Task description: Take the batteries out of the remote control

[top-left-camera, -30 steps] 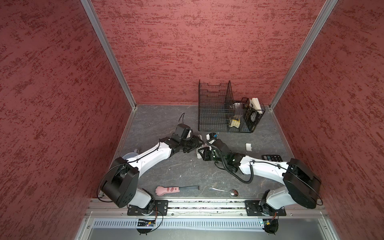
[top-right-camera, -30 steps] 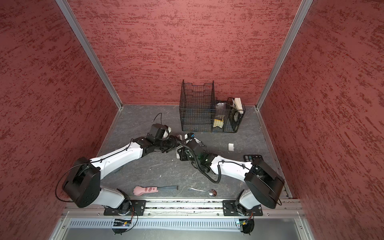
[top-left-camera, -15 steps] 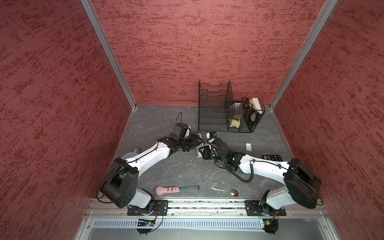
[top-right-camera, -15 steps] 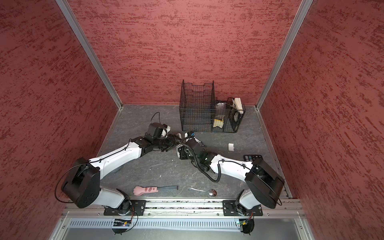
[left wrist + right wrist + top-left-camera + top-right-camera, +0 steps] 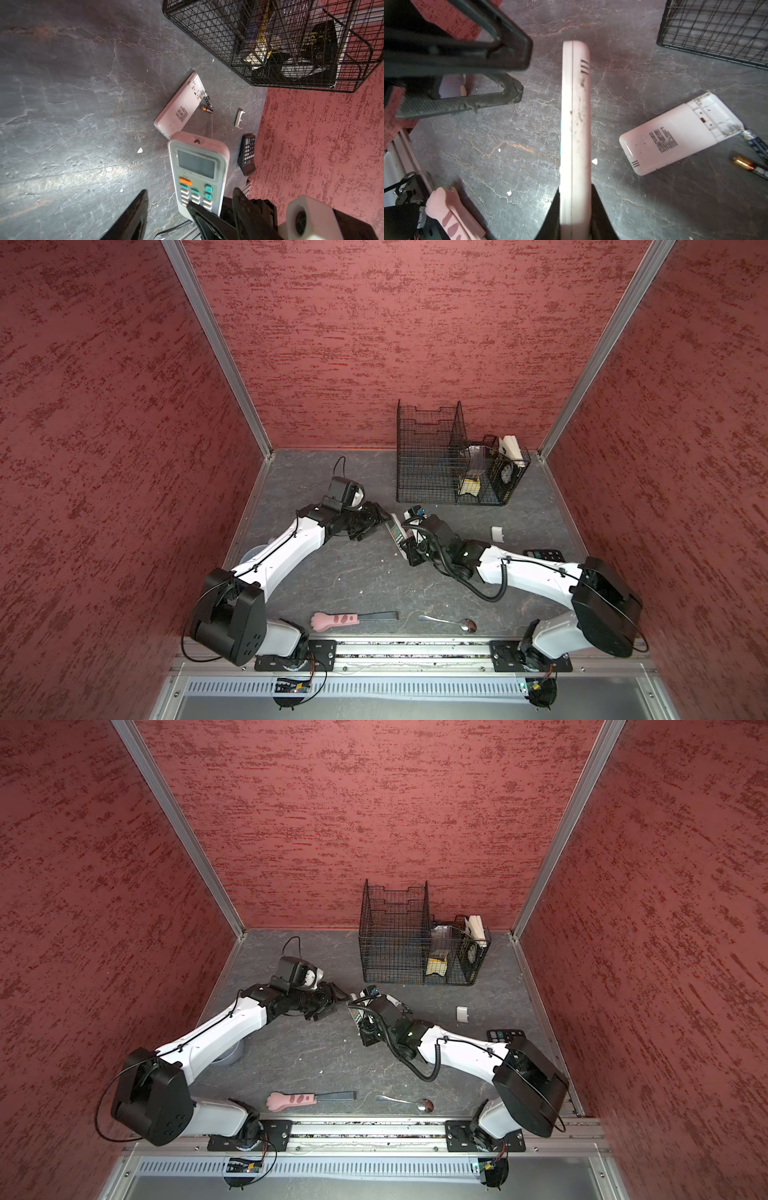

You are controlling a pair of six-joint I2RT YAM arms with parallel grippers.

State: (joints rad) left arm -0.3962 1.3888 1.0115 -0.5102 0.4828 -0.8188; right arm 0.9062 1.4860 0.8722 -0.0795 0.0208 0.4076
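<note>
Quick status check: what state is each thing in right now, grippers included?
Right gripper: shut on the held remote.
Left gripper: open, holding nothing.
Held remote: on edge in the grip.
Other remote: face down, battery bay open, empty.
Batteries: two out, on the table.
Cover: off, lying apart.

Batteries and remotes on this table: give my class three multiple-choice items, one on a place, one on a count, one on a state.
1. Where do the loose batteries lie? A in the wire basket; B beside the face-down remote's open end; C by the spoon.
2. How many batteries show in the left wrist view? A one; B four; C two.
3. The right gripper is: A shut on the second white remote; B open; C shut on a battery.
Key: 1 B, they rest on the table at its bared compartment; 2 C, two dark cylinders lie there; 3 A, its fingers clamp that remote on both sides.
</note>
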